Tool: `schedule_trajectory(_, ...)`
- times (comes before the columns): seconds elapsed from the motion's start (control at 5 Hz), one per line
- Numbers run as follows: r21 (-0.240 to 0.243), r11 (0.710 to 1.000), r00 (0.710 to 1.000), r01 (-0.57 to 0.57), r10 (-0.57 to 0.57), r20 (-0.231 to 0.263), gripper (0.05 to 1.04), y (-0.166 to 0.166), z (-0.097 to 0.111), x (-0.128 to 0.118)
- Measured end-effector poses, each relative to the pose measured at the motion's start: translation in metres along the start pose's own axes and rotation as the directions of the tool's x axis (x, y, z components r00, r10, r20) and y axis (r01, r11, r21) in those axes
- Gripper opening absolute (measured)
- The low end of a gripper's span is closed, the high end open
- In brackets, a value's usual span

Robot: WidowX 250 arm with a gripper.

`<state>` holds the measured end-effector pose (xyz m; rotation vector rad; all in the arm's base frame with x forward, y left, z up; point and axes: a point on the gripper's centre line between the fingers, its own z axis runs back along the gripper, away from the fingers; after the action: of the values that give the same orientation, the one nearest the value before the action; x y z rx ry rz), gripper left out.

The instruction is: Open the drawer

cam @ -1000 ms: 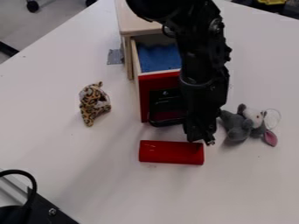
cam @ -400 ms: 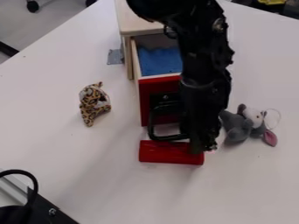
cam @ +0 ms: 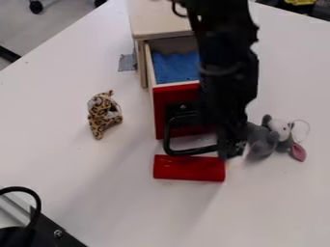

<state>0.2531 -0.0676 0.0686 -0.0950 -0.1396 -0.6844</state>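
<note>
One gripper (cam: 230,147) hangs by the right end of the handle (cam: 187,152), presumably to draw the open drawer (cam: 177,95) nearer, its jaws' state impossible to tell.

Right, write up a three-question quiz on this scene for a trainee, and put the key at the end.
1. True or false: the drawer stands open.
2. Which toy lies nearer the gripper?
a) the spotted toy
b) the grey toy
3. Fill in the colour: the material inside the drawer is ____.

Key: 1 true; 2 b; 3 blue.
</note>
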Motion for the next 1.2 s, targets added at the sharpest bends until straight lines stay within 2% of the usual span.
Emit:
schedule_trajectory(0.2,-0.010,1.000,0.999,-0.005,0.005,0.037,0.997,-0.007,0.022,-0.001)
schedule_trajectory(0.4,-0.017,1.000,0.998,-0.017,0.018,0.054,0.997,-0.011,0.042,-0.007)
schedule_trajectory(0.6,0.030,0.989,0.989,-0.146,0.145,0.039,0.997,-0.009,0.058,-0.018)
schedule_trajectory(0.8,0.141,0.945,0.955,-0.297,0.297,0.019,0.997,-0.005,0.070,-0.036)
schedule_trajectory(1.0,0.202,0.913,0.931,-0.353,0.364,-0.018,0.997,-0.001,0.070,-0.049)
schedule_trajectory(1.2,0.194,0.907,0.920,-0.373,0.388,-0.047,0.997,-0.004,0.066,-0.055)
